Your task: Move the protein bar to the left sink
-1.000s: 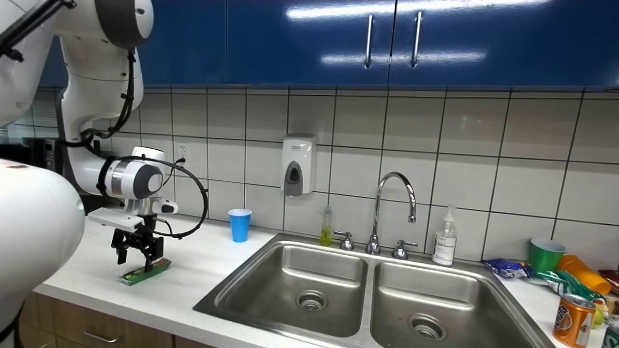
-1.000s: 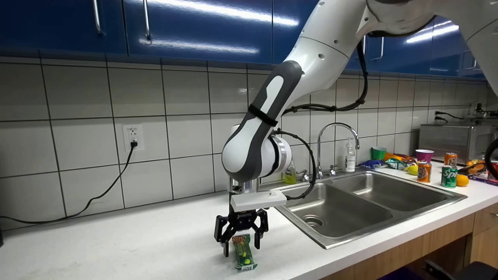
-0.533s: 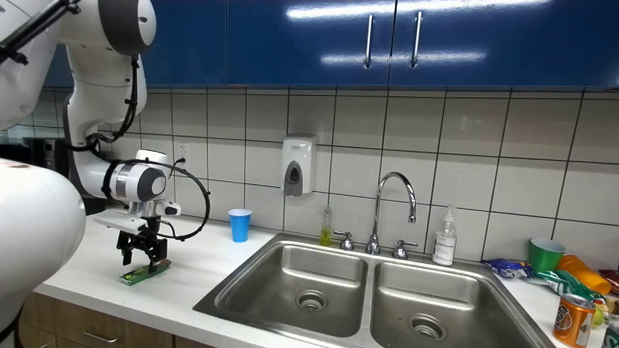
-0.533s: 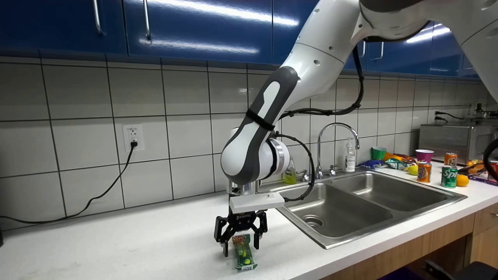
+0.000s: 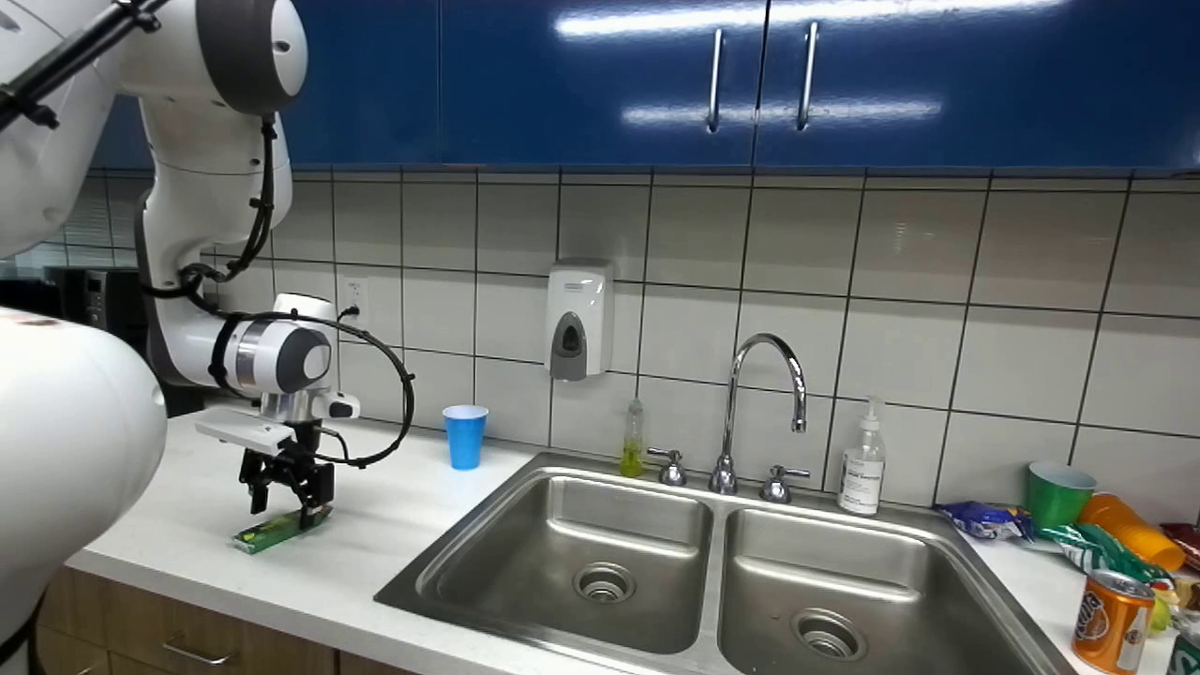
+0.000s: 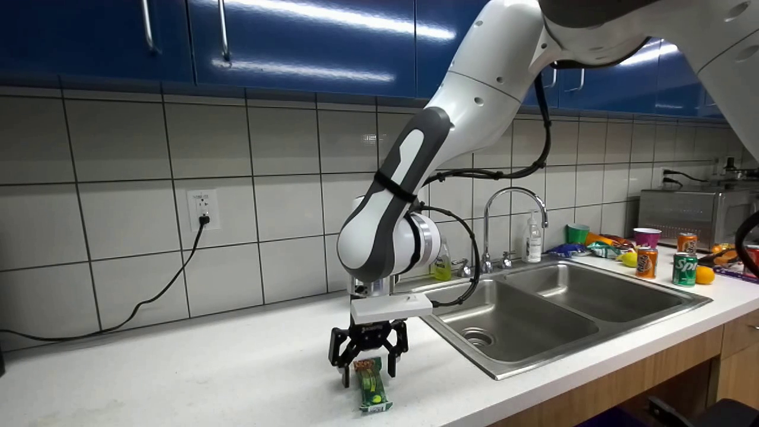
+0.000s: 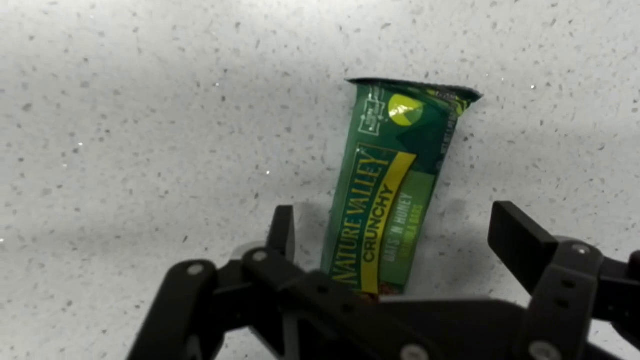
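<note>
The protein bar (image 5: 270,532) is a green-wrapped bar lying flat on the white counter, left of the sink in an exterior view. It also shows in an exterior view (image 6: 372,388) and in the wrist view (image 7: 380,200). My gripper (image 5: 283,514) is open and points down over the bar, near its far end. In an exterior view my gripper (image 6: 369,378) has one finger on each side of the bar. In the wrist view the fingers stand apart from the bar, with gaps on both sides; the bar's lower end is hidden. The left sink (image 5: 516,572) is a steel basin, also visible in an exterior view (image 6: 522,338).
A blue cup (image 5: 465,437) stands near the wall between gripper and sink. The right basin (image 5: 825,562), faucet (image 5: 731,412), a green soap bottle (image 5: 633,441) and a pump bottle (image 5: 862,464) are beyond. An orange can (image 5: 1113,621) and wrappers lie at the right.
My gripper has shifted along the bar towards its far end, to the right in an exterior view. It stays open. The bar has not moved.
</note>
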Motion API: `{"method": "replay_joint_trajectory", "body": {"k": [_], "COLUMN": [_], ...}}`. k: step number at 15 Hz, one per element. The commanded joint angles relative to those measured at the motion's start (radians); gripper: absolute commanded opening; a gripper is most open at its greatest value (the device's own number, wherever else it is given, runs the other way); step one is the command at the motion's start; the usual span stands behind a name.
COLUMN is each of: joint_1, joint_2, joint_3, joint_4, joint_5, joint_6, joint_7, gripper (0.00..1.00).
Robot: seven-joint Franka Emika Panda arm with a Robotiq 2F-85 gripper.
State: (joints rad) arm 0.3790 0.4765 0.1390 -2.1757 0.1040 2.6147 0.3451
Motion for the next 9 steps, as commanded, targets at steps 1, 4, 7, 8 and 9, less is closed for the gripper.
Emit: {"method": "replay_joint_trajectory", "body": {"k": [1, 4, 7, 8, 9], "joint_1": [0.013, 0.014, 0.014, 0.013, 0.013], "joint_2": [0.010, 0.014, 0.020, 0.022, 0.023], "joint_3": [-0.016, -0.020, -0.021, -0.021, -0.021], "joint_4": [0.019, 0.021, 0.026, 0.028, 0.029], "joint_5": [-0.029, -0.030, -0.029, -0.028, -0.028], "joint_6": [-0.002, -0.003, -0.005, -0.006, -0.006], "joint_7": [0.043, 0.046, 0.046, 0.046, 0.046], "gripper": [1.00, 1.00, 1.00, 1.00, 1.00]}}
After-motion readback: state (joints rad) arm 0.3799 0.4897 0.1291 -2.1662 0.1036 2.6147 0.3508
